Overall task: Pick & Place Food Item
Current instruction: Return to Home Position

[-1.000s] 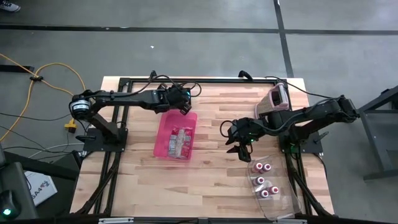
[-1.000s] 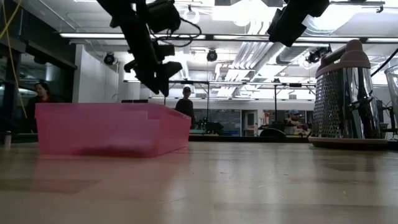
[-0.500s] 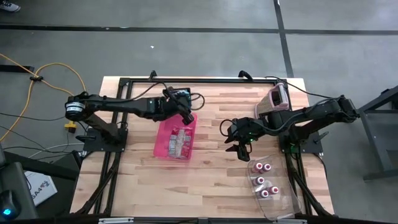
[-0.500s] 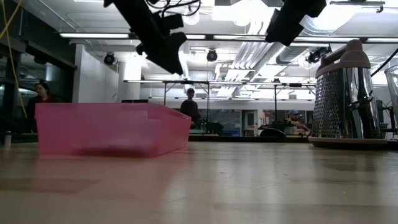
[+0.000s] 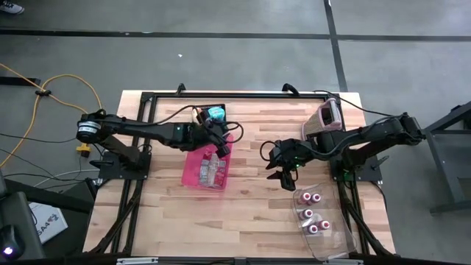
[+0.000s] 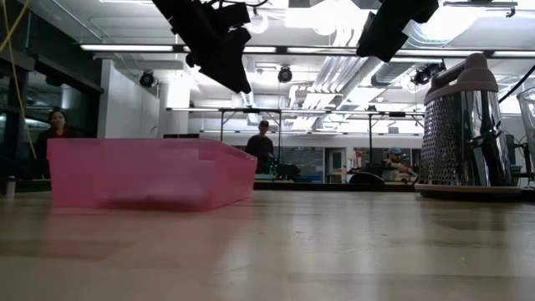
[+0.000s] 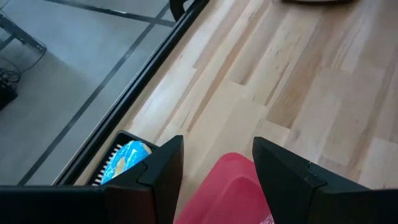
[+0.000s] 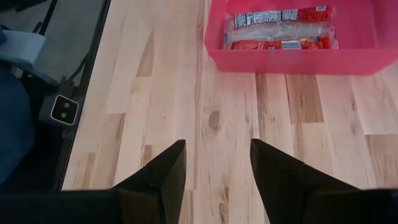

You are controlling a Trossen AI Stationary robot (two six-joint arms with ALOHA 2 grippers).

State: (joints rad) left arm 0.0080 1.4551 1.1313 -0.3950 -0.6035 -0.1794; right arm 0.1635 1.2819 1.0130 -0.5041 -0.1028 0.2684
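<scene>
Blue donut (image 7: 130, 154) in black bin (image 7: 111, 160). Left gripper (image 5: 222, 146) over pink bin (image 5: 197, 174), right gripper (image 5: 283, 180) mid-table. Both have fingers spread and are empty.

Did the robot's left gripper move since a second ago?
Yes. In the high view the left gripper slid from the pink plastic bin's far end to over its far right corner. The right gripper waits mid-table.

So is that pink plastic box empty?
No, red and clear wrapped packets lie inside the pink plastic box in the right wrist view.
</scene>
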